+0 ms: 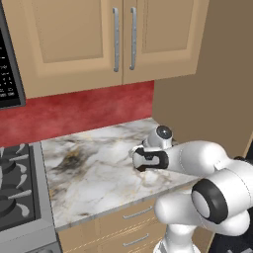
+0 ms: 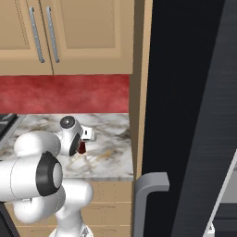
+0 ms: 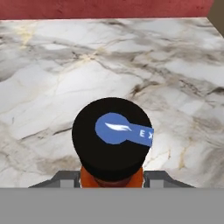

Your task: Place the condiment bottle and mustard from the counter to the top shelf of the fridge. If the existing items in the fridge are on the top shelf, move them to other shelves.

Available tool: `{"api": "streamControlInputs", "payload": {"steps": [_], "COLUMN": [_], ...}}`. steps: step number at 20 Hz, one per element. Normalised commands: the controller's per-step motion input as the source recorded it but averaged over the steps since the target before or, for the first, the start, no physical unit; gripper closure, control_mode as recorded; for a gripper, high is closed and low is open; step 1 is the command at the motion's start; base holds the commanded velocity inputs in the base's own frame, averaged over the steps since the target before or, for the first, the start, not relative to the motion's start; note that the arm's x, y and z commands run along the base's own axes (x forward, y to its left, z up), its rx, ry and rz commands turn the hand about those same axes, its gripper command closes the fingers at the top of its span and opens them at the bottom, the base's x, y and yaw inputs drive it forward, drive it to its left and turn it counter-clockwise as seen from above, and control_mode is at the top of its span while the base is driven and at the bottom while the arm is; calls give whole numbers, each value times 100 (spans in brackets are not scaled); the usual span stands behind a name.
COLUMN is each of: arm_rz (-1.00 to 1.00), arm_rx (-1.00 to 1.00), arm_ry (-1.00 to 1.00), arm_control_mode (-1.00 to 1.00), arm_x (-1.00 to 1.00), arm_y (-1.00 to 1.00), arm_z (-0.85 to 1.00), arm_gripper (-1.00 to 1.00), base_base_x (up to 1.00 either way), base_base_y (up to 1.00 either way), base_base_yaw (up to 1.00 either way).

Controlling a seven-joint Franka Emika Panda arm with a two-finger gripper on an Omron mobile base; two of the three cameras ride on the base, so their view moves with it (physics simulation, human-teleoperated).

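Observation:
The condiment bottle [image 3: 111, 140] stands right under the hand camera, its round black cap with a blue label facing up and red-orange body just below. In the right base view the bottle [image 2: 82, 147] shows as a small dark red shape under the hand, low over the marble counter [image 1: 94, 168]. My gripper [image 3: 112, 178] is shut on it, a grey finger [image 3: 65, 178] pressed against each side. The black fridge [image 2: 185, 115] stands right of the counter with its grey bar handle [image 2: 150, 185] near me. The mustard and most of the fridge shelves are out of view.
A stove [image 1: 15, 188] borders the counter on the left, with a dark microwave [image 1: 7, 64] above it. Wooden wall cabinets [image 1: 118, 39] hang over the red backsplash [image 1: 84, 111]. A tan side panel [image 2: 139, 92] separates the counter from the fridge.

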Motion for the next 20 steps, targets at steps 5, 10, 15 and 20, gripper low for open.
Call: {"api": "streamControlInputs", "payload": {"steps": [5,10,15,20], "arm_rz": [0,0,0,0], "arm_rx": [0,1,0,0], "arm_ry": [0,-3,-1,-1], "arm_control_mode": [-100,-100,-100,-100], "arm_x": [-2,-80,-100,-100], "arm_y": [0,14,31,30], "arm_z": [5,77,100,100], "arm_gripper": [100,100,100,100], "base_base_x": [0,0,0,0], "base_base_y": [0,0,0,0], "base_base_yaw": [0,0,0,0]}}
